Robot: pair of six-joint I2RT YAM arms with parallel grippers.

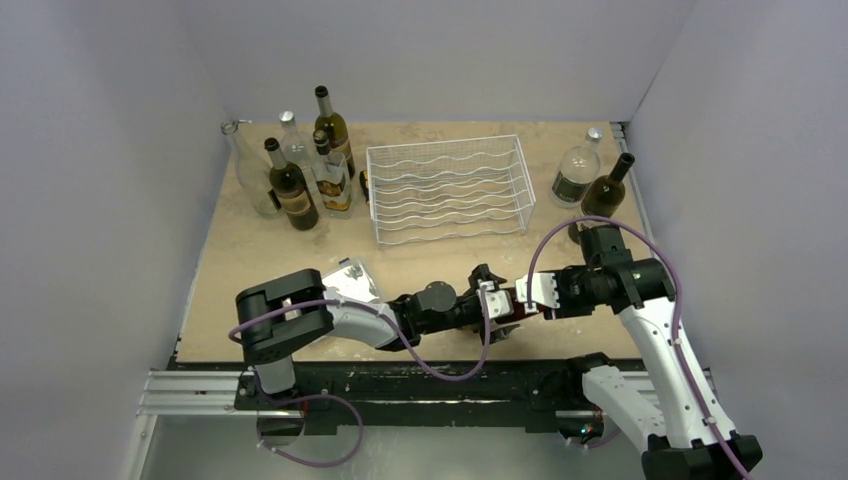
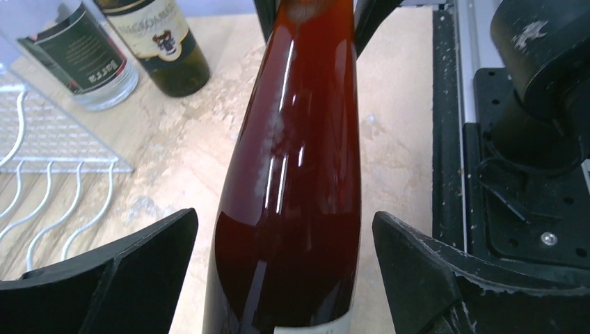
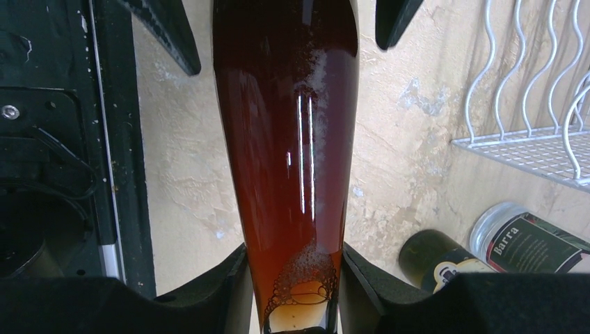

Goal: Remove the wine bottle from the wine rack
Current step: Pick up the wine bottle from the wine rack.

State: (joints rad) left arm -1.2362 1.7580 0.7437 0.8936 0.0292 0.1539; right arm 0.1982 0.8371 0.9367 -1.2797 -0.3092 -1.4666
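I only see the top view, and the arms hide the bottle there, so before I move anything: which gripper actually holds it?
Observer: The right gripper is shut on the narrow end of the reddish-amber glass wine bottle.
Operator: And the left?
Observer: The left gripper is open; its fingers stand clear of the bottle's wide body on both sides.
Operator: Is it empty?
Observer: No, amber liquid with bubbles shows near the right gripper's fingers.

Red-brown wine bottle [image 2: 292, 174], white wavy-wired wine rack [image 1: 447, 190] (mottled tan table [image 1: 255, 255]).
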